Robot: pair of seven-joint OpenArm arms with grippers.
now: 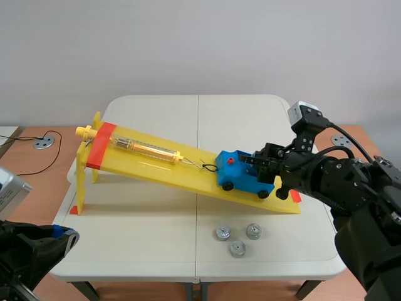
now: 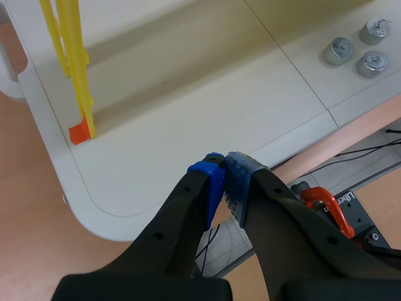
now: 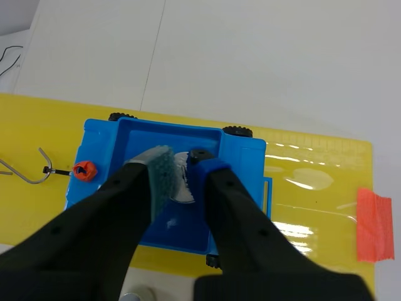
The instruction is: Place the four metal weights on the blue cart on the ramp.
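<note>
The blue cart (image 1: 241, 174) sits low on the yellow ramp (image 1: 156, 164), hooked to a spring scale (image 1: 147, 148). In the right wrist view my right gripper (image 3: 182, 174) reaches down into the cart's tray (image 3: 169, 127) and is letting go of a metal weight (image 3: 182, 180), which is mostly hidden between the pads. Three more metal weights (image 1: 237, 249) lie grouped on the table in front of the ramp's low end; the left wrist view shows the same weights (image 2: 339, 50). My left gripper (image 2: 223, 172) hangs shut and empty off the table's near left corner.
The ramp stands on yellow legs (image 2: 78, 69) with an orange foot (image 2: 79, 132) at the left. Orange tape (image 3: 376, 224) marks the ramp's low end. A red clamp (image 2: 326, 207) and cables lie on the floor below the table edge.
</note>
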